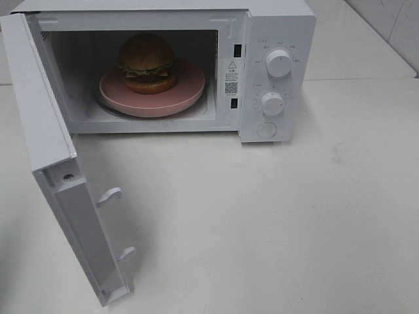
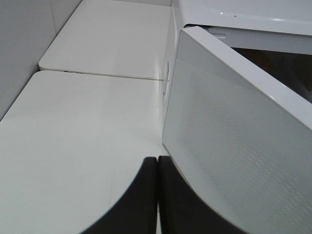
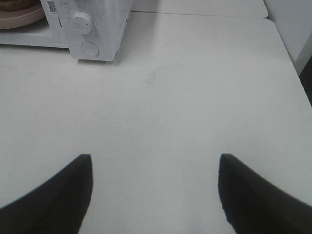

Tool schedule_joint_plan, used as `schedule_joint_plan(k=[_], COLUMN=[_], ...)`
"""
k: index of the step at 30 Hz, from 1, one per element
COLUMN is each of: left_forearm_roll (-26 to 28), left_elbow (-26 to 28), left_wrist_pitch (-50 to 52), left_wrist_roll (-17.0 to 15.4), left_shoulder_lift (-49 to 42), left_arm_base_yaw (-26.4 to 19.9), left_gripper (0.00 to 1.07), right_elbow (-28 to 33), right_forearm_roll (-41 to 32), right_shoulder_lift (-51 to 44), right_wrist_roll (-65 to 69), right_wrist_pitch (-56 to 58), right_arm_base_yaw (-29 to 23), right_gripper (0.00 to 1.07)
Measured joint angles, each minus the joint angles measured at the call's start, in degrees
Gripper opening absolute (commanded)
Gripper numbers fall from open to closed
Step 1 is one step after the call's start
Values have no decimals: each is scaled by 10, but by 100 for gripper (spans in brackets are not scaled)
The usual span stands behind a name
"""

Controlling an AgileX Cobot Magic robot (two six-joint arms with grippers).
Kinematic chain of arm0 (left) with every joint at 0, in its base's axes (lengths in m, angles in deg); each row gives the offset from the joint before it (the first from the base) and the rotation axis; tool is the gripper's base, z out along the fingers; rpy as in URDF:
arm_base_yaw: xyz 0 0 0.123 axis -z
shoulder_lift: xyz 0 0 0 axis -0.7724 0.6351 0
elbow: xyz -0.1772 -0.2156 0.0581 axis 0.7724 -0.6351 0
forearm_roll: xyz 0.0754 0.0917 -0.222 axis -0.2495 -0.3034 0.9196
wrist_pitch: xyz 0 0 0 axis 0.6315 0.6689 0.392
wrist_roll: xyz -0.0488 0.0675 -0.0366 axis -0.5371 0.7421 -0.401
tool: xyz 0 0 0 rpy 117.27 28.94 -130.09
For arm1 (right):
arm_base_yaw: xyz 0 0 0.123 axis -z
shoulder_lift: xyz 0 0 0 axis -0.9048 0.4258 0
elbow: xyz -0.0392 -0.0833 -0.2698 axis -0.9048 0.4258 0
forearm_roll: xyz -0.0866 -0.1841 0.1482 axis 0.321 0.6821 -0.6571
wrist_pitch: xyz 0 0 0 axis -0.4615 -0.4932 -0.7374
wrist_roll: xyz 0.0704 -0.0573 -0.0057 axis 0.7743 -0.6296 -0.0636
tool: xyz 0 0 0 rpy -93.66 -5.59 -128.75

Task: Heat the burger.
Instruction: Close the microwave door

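Here the door (image 2: 234,136) mostly screens the burger (image 1: 146,62) from the left wrist.

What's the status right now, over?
Left gripper shut, empty, by the open door. Right gripper open, empty. Burger on plate inside microwave. Door not yet closed.

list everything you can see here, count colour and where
microwave: one, white, at the back of the table
door: one, white, swung open on the microwave's left
burger: one, golden-brown bun with green lettuce, on the plate
plate: one, pink, inside the microwave
knobs: two, white, one above the other on the panel
button: one, white, below the knobs
sticker: one, white, on the frame right of the opening
table: one, white, under everything
left fingers: two, black, shut, by the door's outer face
right fingers: two, black, open, over the table
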Motion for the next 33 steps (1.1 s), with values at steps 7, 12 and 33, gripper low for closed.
schedule_joint_plan(k=[7,12,33], left_forearm_roll=[3,-2,-360], left_elbow=[-60,-93,-133], left_wrist_pitch=[171,288,657], left_wrist_roll=[0,0,-242], left_shoulder_lift=[73,115,396], left_arm_base_yaw=[0,0,0], left_gripper=[0,0,0], right_elbow=[0,0,0], right_forearm_roll=[0,0,0], right_shoulder_lift=[0,0,0], right_wrist_roll=[0,0,0], right_wrist_pitch=[0,0,0], right_arm_base_yaw=[0,0,0], right_gripper=[69,69,69])
